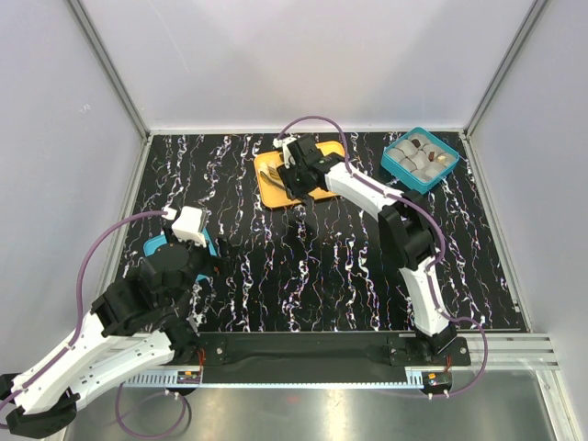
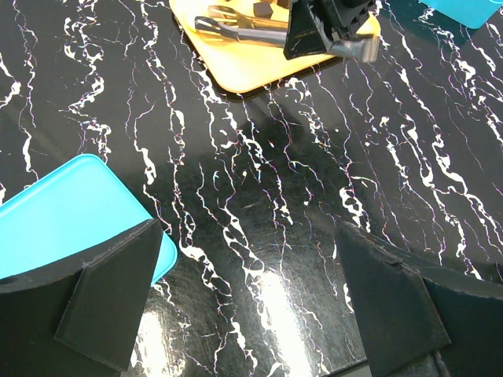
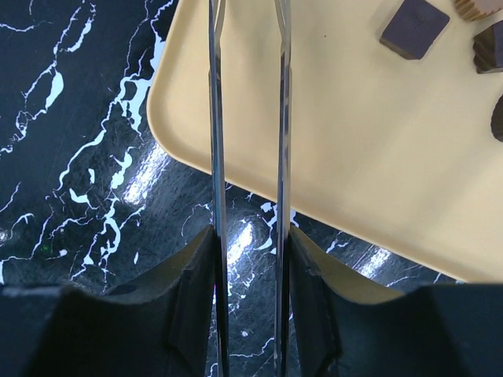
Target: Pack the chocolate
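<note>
Tongs [image 3: 283, 118] run straight up the middle of the right wrist view. Their two steel arms press against the inner faces of the right gripper [image 3: 249, 239], which is clamped on them from outside. The arms stand apart and parallel, and their tips pass out of the picture at 12 o'clock. Beneath them lies a corner of the orange tray [image 3: 338, 157], resting on the black marbled table [image 3: 78, 118]. The chocolate [image 3: 414, 27] sits loose on the tray at 1 to 2 o'clock: one dark square piece shows whole and others are cut by the picture's edge, all clear of the tongs.

In the left wrist view the left gripper [image 2: 247, 232] hangs over bare table, fingers spread wide with nothing between them. A teal panel [image 2: 63, 212], perhaps a lid, lies at 9 o'clock, its near edge hidden by one finger. At 12 o'clock is the tray, with the tong tips lying apart on it and a dark piece just beyond them. Whether anything sits between the tips is hard to tell at this size.

From above, the tray is at 12 o'clock with the right gripper over it. A teal box [image 1: 401, 176] with grey cups [image 1: 424, 165] stands at 2 o'clock, well apart from the tray. Small brown and pale pieces lie in the cups. The left gripper is at 8 o'clock, beside the teal panel.
</note>
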You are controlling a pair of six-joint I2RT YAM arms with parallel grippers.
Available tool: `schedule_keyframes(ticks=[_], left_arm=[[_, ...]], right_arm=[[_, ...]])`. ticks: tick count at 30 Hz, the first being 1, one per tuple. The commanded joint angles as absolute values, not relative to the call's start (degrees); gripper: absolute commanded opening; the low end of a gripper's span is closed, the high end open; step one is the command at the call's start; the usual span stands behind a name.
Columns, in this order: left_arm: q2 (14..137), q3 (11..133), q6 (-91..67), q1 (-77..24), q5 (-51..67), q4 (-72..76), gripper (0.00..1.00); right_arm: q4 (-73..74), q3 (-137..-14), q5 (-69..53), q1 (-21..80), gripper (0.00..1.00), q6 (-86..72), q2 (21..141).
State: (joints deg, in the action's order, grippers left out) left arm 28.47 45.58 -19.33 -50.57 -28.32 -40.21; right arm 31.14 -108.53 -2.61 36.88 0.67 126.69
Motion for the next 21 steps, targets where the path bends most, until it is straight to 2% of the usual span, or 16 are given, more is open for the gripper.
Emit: schedule_keyframes(ticks=[1,21], left_arm=[[27.9,45.6,-19.0,-50.7,-29.2,-37.7,0.99],[27.9,45.6,-18.9,-50.7,-29.1,-37.6,0.99]], right_arm=[[29.4,-111.1,-2.5,37.8,0.45,1.5,127.6],[30.3,-114.9,-1.8,37.8,0.40,1.6,130.8]])
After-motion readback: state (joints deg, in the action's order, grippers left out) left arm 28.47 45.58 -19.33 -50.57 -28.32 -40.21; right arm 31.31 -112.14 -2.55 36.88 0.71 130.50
